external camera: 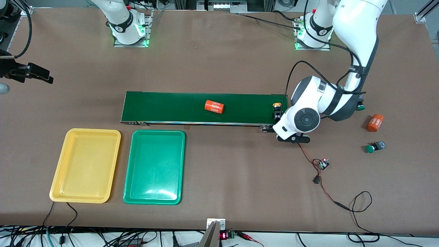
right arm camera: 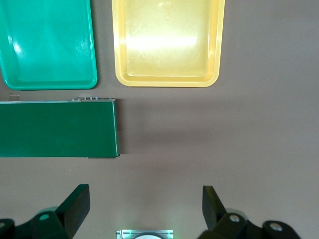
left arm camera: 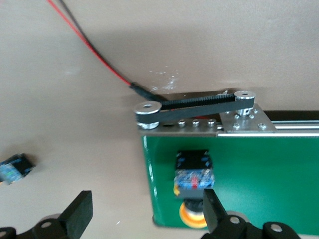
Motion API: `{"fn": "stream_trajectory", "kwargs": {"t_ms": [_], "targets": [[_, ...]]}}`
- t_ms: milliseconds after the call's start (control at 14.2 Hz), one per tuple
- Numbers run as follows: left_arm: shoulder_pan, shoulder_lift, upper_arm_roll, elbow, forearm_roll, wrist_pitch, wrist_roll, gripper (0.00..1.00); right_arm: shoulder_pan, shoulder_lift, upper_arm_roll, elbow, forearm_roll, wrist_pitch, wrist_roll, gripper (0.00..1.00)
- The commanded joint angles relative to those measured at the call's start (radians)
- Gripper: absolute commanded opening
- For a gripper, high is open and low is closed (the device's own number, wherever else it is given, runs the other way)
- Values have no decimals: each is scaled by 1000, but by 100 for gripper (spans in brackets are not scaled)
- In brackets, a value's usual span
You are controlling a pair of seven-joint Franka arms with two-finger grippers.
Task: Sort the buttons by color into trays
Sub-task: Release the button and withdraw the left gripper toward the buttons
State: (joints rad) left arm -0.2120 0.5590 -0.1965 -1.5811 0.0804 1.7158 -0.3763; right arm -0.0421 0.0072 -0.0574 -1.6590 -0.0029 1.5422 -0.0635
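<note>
One yellow-capped button (left arm camera: 193, 185) is sitting on the conveyor belt (external camera: 171, 108) at the left arm's end, the left hand (left arm camera: 144, 211) hovering over it, fingers spread, gripping nothing. A green button (external camera: 374, 147) is lying on the counter (external camera: 240, 178) (near an orange cylinder (external camera: 375, 122)). Yellow tray (external camera: 85, 164) and green tray (external camera: 154, 167) are resting side by side. The right hand (right arm camera: 144, 206) is waiting, released.

The brown table (external camera: 219, 68) carries a long green conveyor belt (external camera: 171, 108) at centre. At seven o'clock lie the yellow tray (external camera: 56, 187) and green tray (external camera: 128, 197), side by side. Toward three o'clock lie an orange cylinder (external camera: 375, 122), a green button (external camera: 374, 147) and a small wired circuit board (external camera: 322, 163).
</note>
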Motion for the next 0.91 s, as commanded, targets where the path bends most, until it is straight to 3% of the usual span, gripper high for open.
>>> {"fn": "stream_trajectory", "kwargs": {"t_ms": [0,141,351,843], "targets": [[6,-1,8,70,54,-105,60,97,-12,-1,5,7,1,-13,-16,100],[29,-5,14,76,82,-134,100,95,-12,-1,5,7,1,-13,-16,100],[86,-5,14,75,215,-151,163,95,-12,-1,5,7,1,-13,-16,100],[287,-5,0,82,406,-140,537,95,-12,-1,5,7,1,-13,-16,100]]}}
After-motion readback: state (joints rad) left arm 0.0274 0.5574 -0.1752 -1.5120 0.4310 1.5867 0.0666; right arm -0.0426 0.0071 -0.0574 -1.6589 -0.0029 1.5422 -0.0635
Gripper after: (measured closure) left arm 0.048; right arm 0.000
